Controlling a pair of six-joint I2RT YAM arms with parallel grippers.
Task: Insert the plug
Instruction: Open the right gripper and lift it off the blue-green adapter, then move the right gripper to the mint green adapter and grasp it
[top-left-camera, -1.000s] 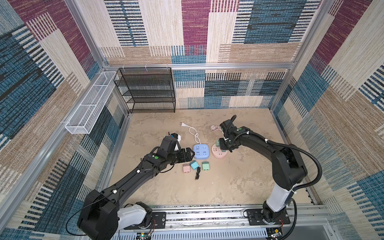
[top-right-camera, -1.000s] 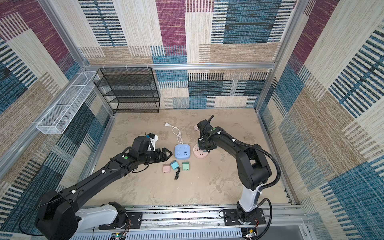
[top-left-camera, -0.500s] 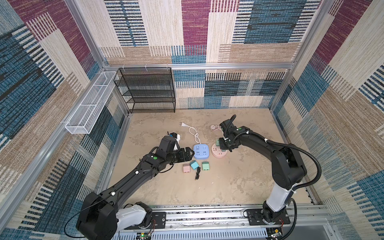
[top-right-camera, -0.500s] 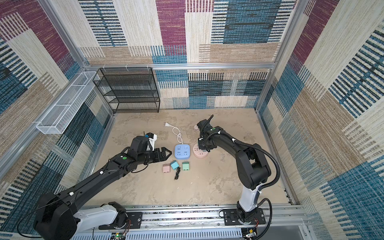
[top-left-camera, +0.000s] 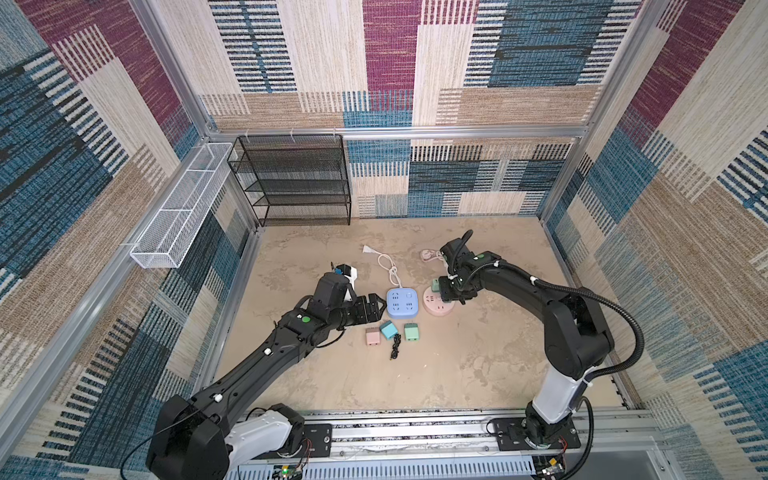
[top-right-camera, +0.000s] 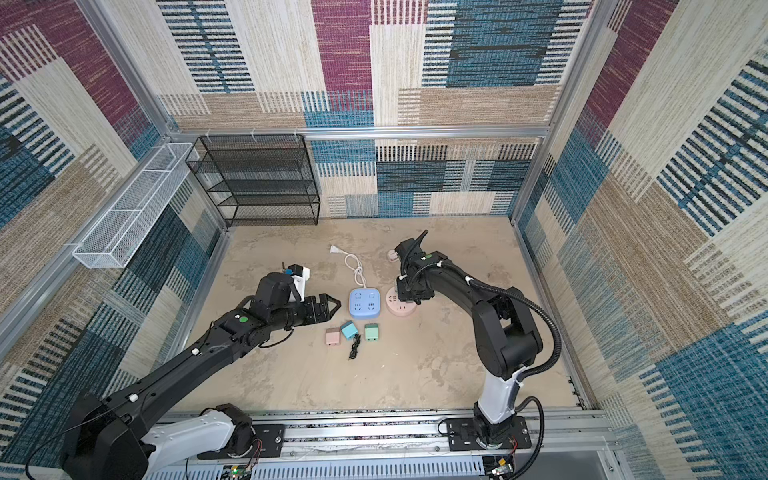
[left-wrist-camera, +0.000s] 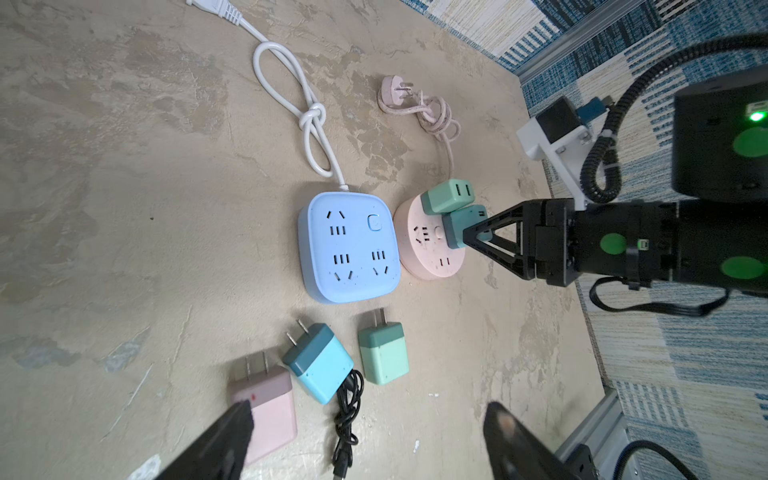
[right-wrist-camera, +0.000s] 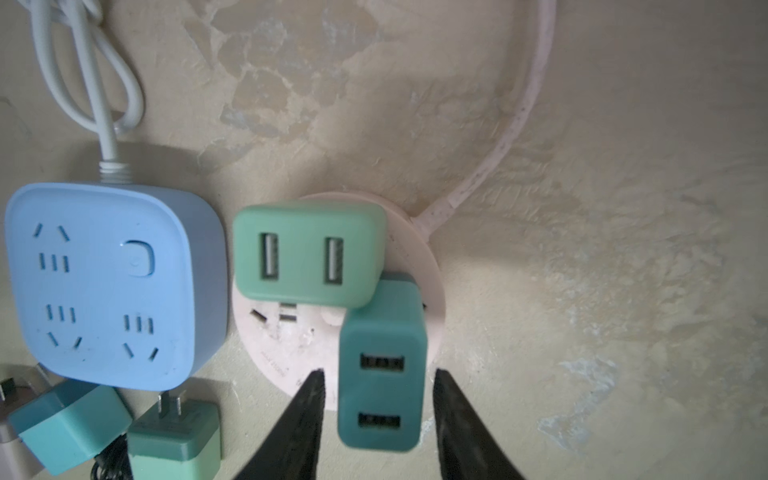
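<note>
Teal plug (right-wrist-camera: 382, 365): seated upright in the pink socket (right-wrist-camera: 282, 353). Your right gripper (right-wrist-camera: 378, 374), clamped on it a second ago, now stands apart, fingers (right-wrist-camera: 299, 424) clear either side; this insertion looks done. Left gripper (left-wrist-camera: 370, 411): wide apart, empty, near the blue strip (left-wrist-camera: 347, 245).

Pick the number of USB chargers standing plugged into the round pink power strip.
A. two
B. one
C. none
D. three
A: in the right wrist view, a light green charger and a dark teal charger both stand in the round pink power strip, while three other chargers lie loose on the floor.
</note>
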